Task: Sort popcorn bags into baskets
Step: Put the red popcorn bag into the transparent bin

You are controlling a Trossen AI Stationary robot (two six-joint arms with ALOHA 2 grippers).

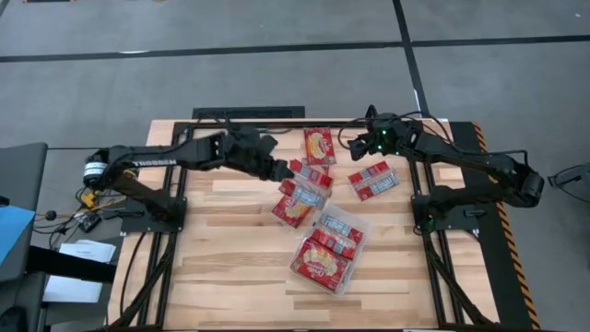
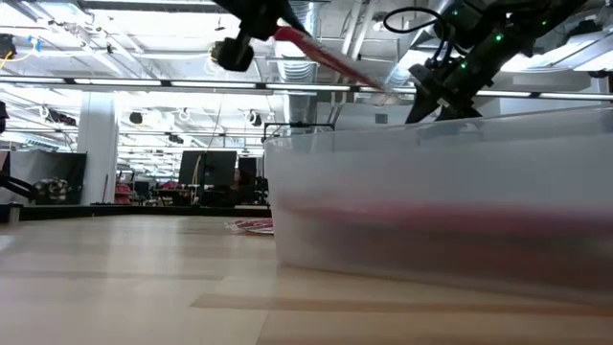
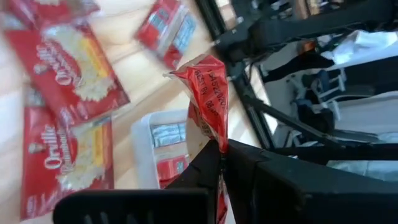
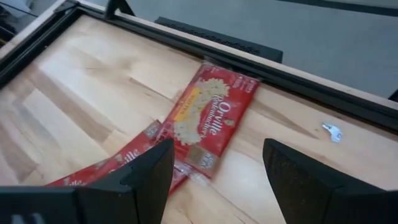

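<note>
The left gripper [image 3: 219, 163] has its fingers [image 3: 199, 165] clamped on the upper edge of a red popcorn bag [image 3: 208, 93], which slants down edge-on from between them, lifted off the desk [image 1: 230, 267]; from above, this held bag shows just past the fingertips over the middle of the desk. Below and beside it lie two more bags [image 1: 300, 201], overlapping, and another bag [image 1: 319, 146] rests near the far edge. The clear tray [image 1: 355, 224] sits nearer the front, already holding several bags [image 1: 323, 261]. The right gripper [image 4: 214, 171] hovers over the far side of the desk with its fingers [image 4: 149, 171] spread apart and nothing between them, to the right of the far bag; one more bag [image 1: 373, 179] lies just beside that arm.
</note>
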